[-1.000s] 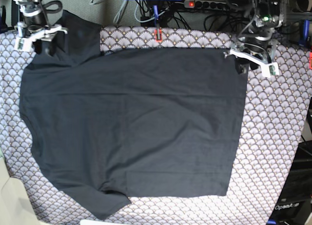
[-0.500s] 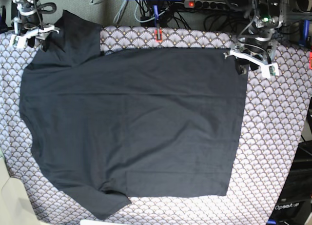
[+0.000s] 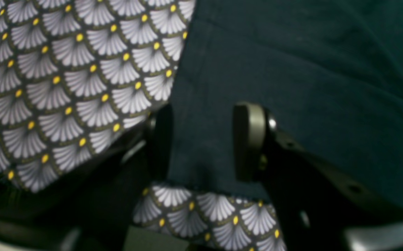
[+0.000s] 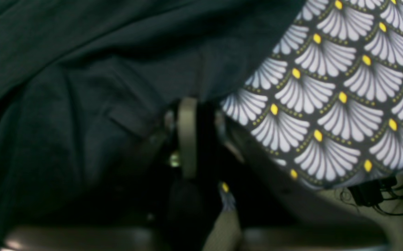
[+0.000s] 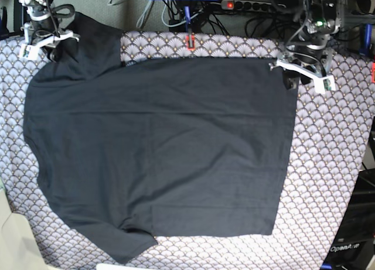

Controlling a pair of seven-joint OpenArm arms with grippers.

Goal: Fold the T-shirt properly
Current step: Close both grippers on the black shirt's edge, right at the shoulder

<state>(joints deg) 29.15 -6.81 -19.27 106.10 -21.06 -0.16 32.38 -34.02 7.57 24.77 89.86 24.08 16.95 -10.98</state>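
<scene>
Plain black soft cloth T-shirt [image 5: 158,147] is lying spread flat across the grey scallop-patterned cloth [image 5: 334,164], no fold made yet. Right gripper [image 4: 201,134] is pinching the sleeve at the far corner; left gripper [image 3: 201,143] is straddling the hem corner, jaws apart.

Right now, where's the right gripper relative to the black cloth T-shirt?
In the base view the right gripper sits at the top-left corner, at the upper sleeve of the plain black cloth T-shirt, its jaws shut beside the grey scallop-patterned cloth.
</scene>
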